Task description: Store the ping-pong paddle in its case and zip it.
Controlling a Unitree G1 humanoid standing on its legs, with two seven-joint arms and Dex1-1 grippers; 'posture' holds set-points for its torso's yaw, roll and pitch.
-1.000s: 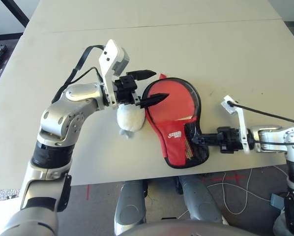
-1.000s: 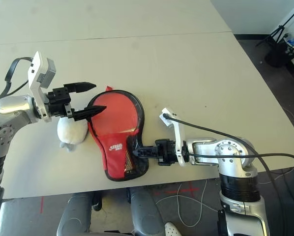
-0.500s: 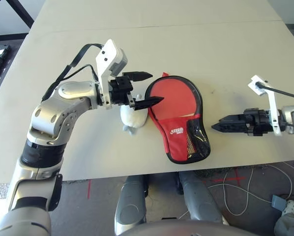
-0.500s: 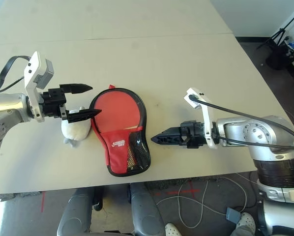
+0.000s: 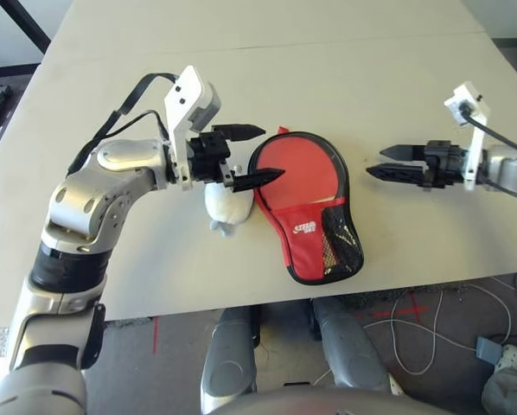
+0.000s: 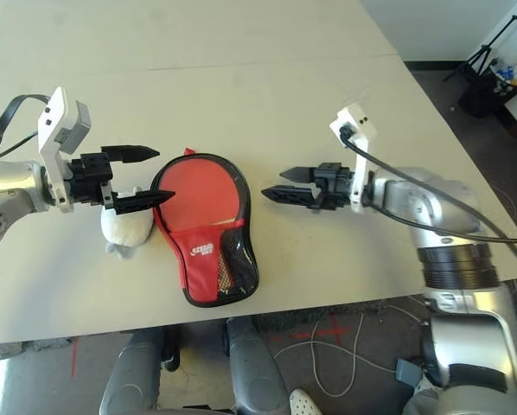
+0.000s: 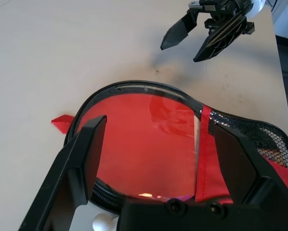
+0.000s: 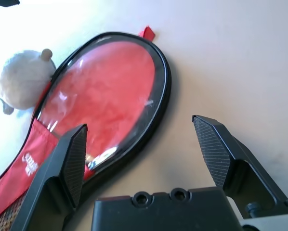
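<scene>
A pale counter [image 5: 397, 78] runs across the head view, with dark floor and cables past its near edge. The case [image 5: 306, 207] lies flat near the middle, round end toward 12 o'clock, narrow mesh-pocket end toward 5 o'clock. A glossy red face shows through its round part; whether that is the paddle's rubber under a clear panel cannot be told, and no handle can be made out. A small red tab [image 7: 62, 123] sticks out at the round end, too small to identify. A white lump [image 5: 228, 206] touches the case at 9 o'clock, partly hidden under the left end effector [image 5: 252, 156], whose fingers stand wide apart, the lower tip over the case's rim, holding nothing. The right end effector [image 5: 386, 162] hovers at 3 o'clock of the case, well apart from it, fingers spread and empty. A second ago it lay low at the case's narrow end, tips against the mesh pocket; it has since lifted away and rolled. The left arm has barely shifted. The case has not visibly turned.
</scene>
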